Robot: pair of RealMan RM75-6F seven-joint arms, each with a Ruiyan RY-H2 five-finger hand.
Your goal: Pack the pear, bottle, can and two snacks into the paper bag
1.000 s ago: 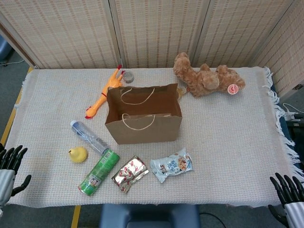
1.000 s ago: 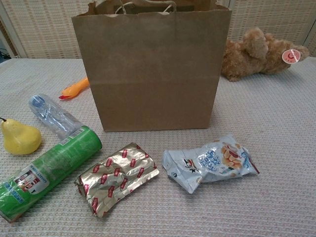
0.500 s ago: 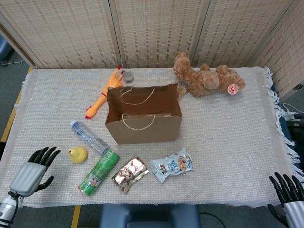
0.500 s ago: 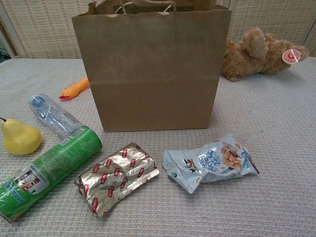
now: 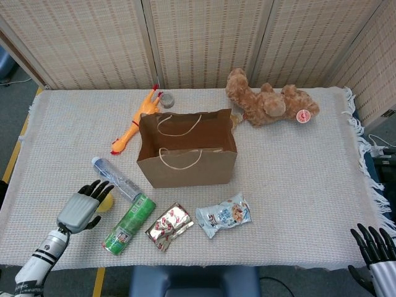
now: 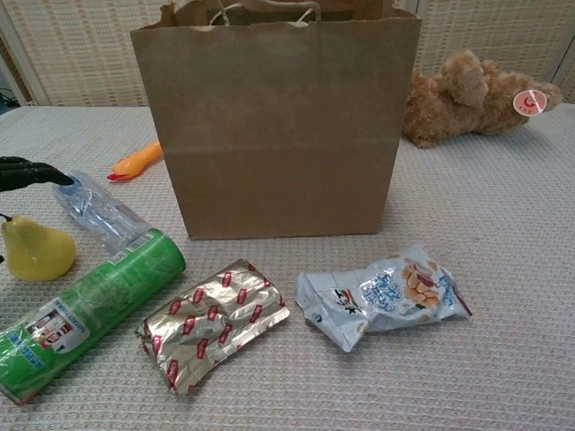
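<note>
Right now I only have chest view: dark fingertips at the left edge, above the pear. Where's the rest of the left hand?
Observer: The left hand is over the pear with its fingers spread, and it covers most of the fruit. I can't tell if they touch.
Operator: Inside of the bag? I only see its front.
Observer: The paper bag stands open at the top and looks empty inside.
Operator: Right hand?
Observer: The right hand is just off the near right corner of the table, fingers spread, holding nothing.
</note>
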